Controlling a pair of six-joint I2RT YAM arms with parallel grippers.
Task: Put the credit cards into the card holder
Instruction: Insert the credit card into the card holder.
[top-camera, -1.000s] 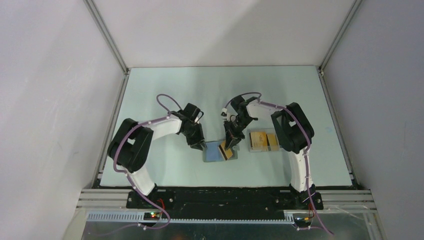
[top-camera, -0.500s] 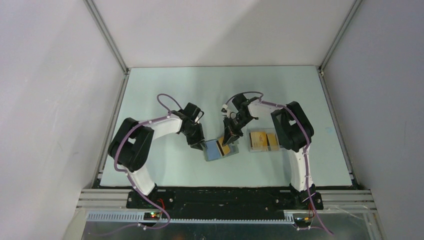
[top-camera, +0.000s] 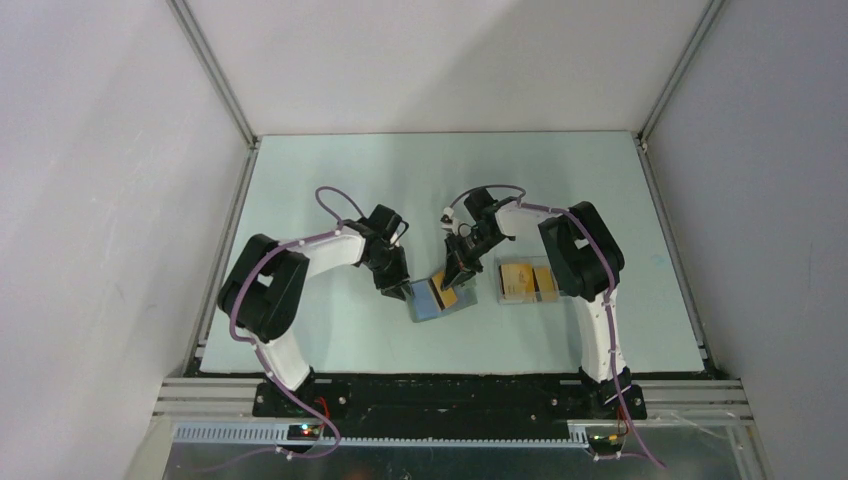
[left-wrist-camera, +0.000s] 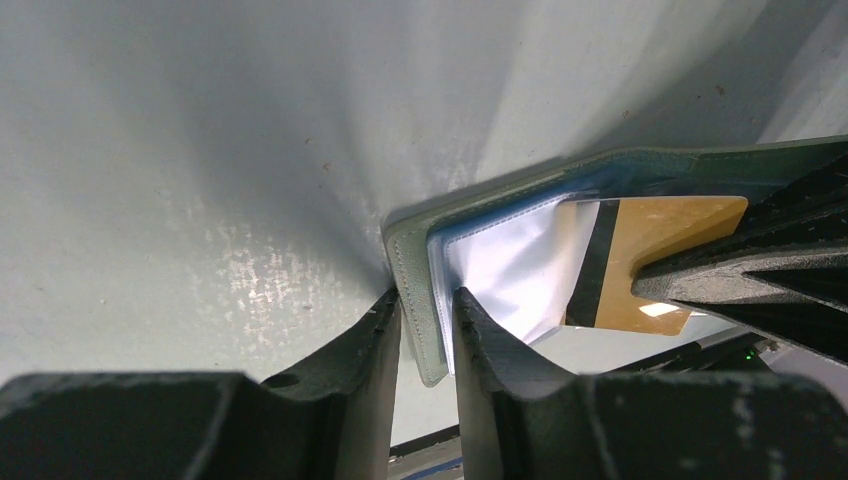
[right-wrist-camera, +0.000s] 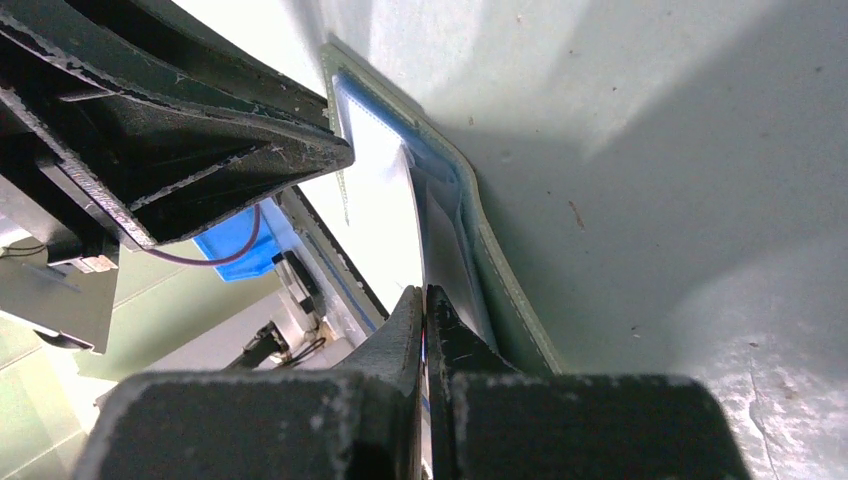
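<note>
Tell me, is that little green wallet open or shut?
Open: the card holder lies spread, bluish inside up. The left pincer is parted at its edge; the right pincer holds a credit card over it.

Open card holder (top-camera: 424, 304) between left fingers (top-camera: 397, 291) and right fingers (top-camera: 456, 279), orange card (top-camera: 447, 298) atop

Pale green table (top-camera: 350, 180), open card holder (top-camera: 428, 304) at front centre, clear tray (top-camera: 527, 297) just right of it.
</note>
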